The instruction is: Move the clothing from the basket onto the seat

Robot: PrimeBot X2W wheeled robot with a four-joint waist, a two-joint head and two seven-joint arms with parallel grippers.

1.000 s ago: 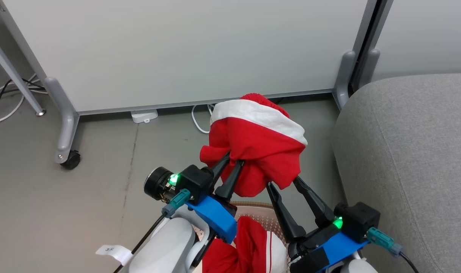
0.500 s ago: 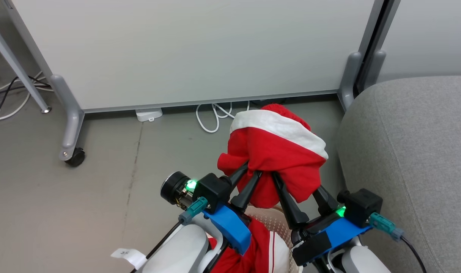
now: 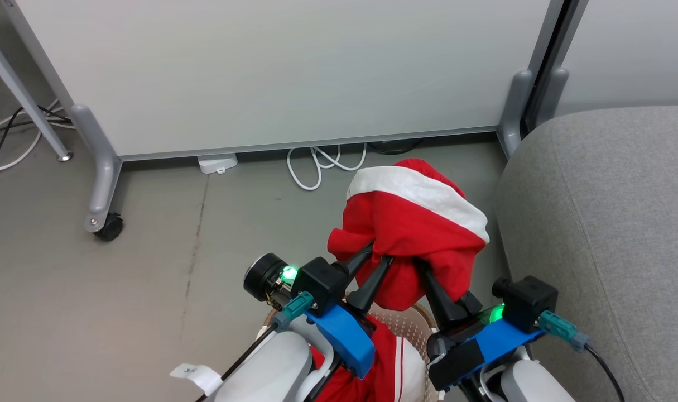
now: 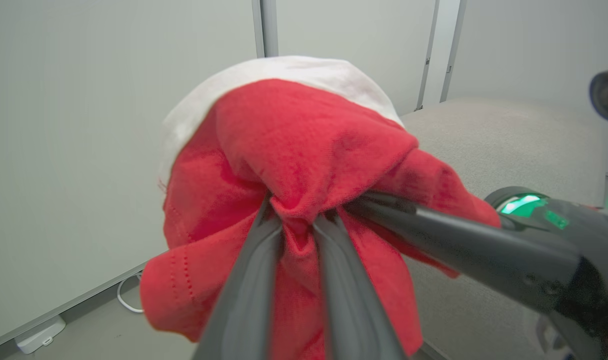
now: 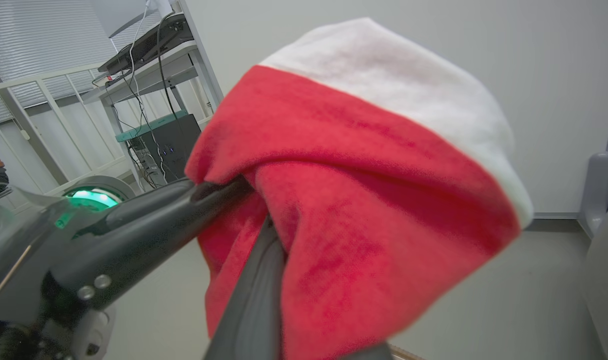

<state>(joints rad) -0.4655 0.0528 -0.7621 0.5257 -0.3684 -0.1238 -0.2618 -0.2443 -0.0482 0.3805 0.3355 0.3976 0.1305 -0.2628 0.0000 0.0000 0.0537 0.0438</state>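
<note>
A red garment with a white band, part of the clothing [image 3: 414,223], hangs bunched in the air just left of the grey seat [image 3: 601,223]. My left gripper [image 3: 379,258] is shut on a pinch of its red cloth [image 4: 304,140], the fold squeezed between the two fingertips [image 4: 296,220]. My right gripper [image 3: 442,282] reaches into the same bundle from the right, its fingers [image 5: 253,305] drawn together under the draped cloth [image 5: 364,165]. Below the arms stands the basket [image 3: 414,326], holding more red and white clothing [image 3: 380,365].
A white partition panel on grey legs stands behind, one leg with a castor [image 3: 105,226] at the left and another [image 3: 514,111] by the seat. White cables [image 3: 316,167] and a small white box [image 3: 217,163] lie at its foot. Bare grey floor spreads to the left.
My right gripper's fingers, wide apart a second ago, have come together inside the cloth beside the left grip. Both arms and the garment have shifted right, toward the seat.
</note>
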